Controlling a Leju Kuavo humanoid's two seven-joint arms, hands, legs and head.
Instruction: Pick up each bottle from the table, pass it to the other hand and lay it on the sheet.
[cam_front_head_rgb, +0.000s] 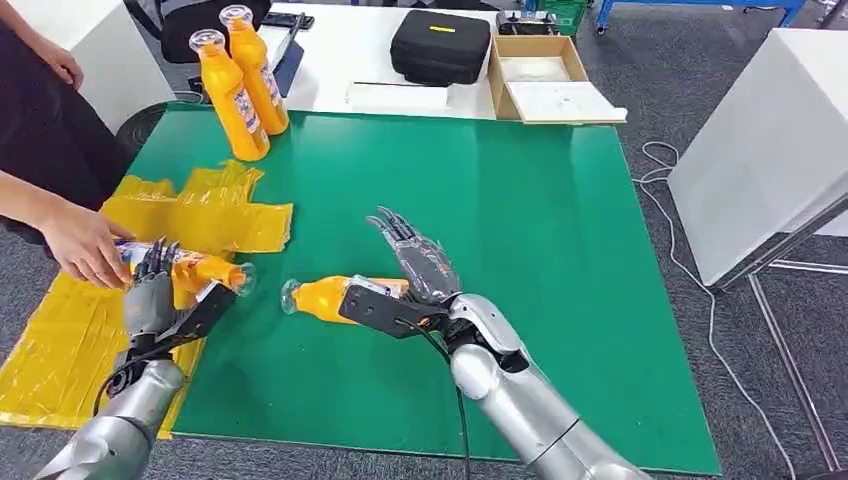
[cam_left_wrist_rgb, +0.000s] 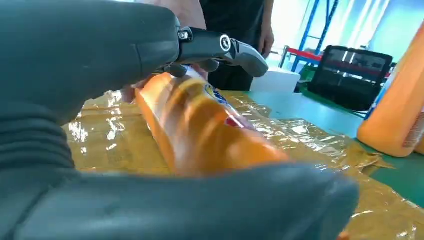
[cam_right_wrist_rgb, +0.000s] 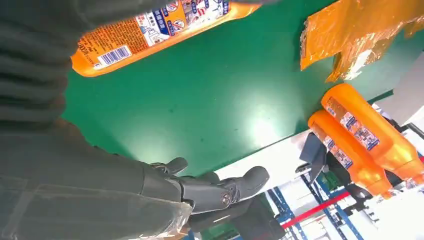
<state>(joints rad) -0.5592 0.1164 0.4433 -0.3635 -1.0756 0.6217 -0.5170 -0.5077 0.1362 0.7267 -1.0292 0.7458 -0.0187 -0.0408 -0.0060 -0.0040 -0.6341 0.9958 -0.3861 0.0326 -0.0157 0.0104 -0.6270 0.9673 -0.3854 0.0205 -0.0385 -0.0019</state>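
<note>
Head view: we see our left hand (cam_front_head_rgb: 150, 295) open at an orange bottle (cam_front_head_rgb: 205, 270) that a person holds over the yellow sheet (cam_front_head_rgb: 60, 340); our right hand (cam_front_head_rgb: 415, 270), fingers spread, hovers beside another orange bottle (cam_front_head_rgb: 325, 297) lying on the green table (cam_front_head_rgb: 560, 230).

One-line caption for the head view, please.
Left hand is open at an orange bottle that a person holds over the yellow sheet; the right hand hovers beside another bottle.

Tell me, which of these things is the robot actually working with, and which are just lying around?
Part of the job:
- bottle by left robot hand
- bottle by right robot hand
- two standing bottles
- yellow sheet

Just lying about:
- black case
- cardboard box
- white cable
</note>
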